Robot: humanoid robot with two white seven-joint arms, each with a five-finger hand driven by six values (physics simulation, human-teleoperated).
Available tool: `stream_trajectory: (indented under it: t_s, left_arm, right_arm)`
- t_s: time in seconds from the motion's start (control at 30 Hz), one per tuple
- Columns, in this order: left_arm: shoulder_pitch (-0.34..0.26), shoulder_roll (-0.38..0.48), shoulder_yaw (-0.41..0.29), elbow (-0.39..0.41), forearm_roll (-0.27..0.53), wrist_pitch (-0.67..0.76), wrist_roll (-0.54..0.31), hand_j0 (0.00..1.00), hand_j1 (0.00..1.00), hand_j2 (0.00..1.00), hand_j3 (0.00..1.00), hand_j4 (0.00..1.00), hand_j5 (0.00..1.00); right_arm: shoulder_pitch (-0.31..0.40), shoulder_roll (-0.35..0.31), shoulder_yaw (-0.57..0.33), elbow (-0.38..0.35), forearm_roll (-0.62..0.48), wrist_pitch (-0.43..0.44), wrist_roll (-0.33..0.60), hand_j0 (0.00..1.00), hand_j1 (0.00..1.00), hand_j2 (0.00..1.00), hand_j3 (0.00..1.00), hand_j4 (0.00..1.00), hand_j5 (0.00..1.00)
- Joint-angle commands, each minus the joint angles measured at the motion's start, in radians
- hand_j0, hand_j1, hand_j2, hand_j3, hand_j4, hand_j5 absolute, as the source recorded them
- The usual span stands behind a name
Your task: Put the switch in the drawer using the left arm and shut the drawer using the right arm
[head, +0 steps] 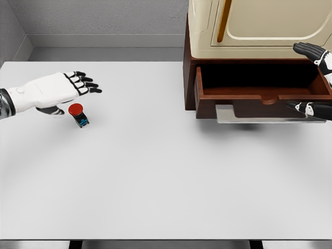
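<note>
Plain white tabletop (155,181). Dark brown wooden drawer (262,96) pulled open under a cream cabinet (259,26), between the right robot hand's (316,78) spread fingers and thumb. Left robot hand (57,91) flat, fingers extended, empty. Small red-capped switch with a blue base (78,115) just below it, apart.

At the left of the frame the left robot hand (66,89) is held open just above the red-capped switch (78,114) on the desk (155,176), while the drawer (262,96) is seen open at upper right.
</note>
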Motion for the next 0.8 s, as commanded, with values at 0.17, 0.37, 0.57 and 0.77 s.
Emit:
stream_trajectory:
  t_s: [0.17, 0.37, 0.57, 0.77]
  left_arm:
    - [-0.032, 0.0, -0.084, 0.011, 0.005, 0.001, 0.0, 1.0, 1.0, 1.0, 1.0, 1.0, 1.0]
    - [-0.051, 0.0, -0.102, 0.018, 0.004, 0.001, 0.0, 1.0, 1.0, 1.0, 1.0, 1.0, 1.0]
    - [-0.052, -0.001, -0.121, 0.061, 0.002, 0.001, 0.0, 1.0, 1.0, 1.0, 1.0, 1.0, 1.0]
    - [-0.054, -0.001, -0.121, 0.077, -0.008, 0.001, -0.023, 0.86, 0.86, 0.86, 0.86, 0.86, 0.86]
  right_arm:
    - [0.0, -0.001, 0.0, -0.001, -0.005, 0.0, -0.001, 1.0, 1.0, 1.0, 1.0, 1.0, 1.0]
    - [0.002, 0.0, 0.0, -0.001, -0.005, 0.0, -0.001, 1.0, 1.0, 1.0, 1.0, 1.0, 1.0]
    - [0.002, 0.0, 0.0, -0.001, -0.005, 0.0, -0.002, 1.0, 1.0, 1.0, 1.0, 1.0, 1.0]
    - [0.002, 0.0, 0.0, -0.001, -0.005, 0.0, -0.002, 1.0, 1.0, 1.0, 1.0, 1.0, 1.0]
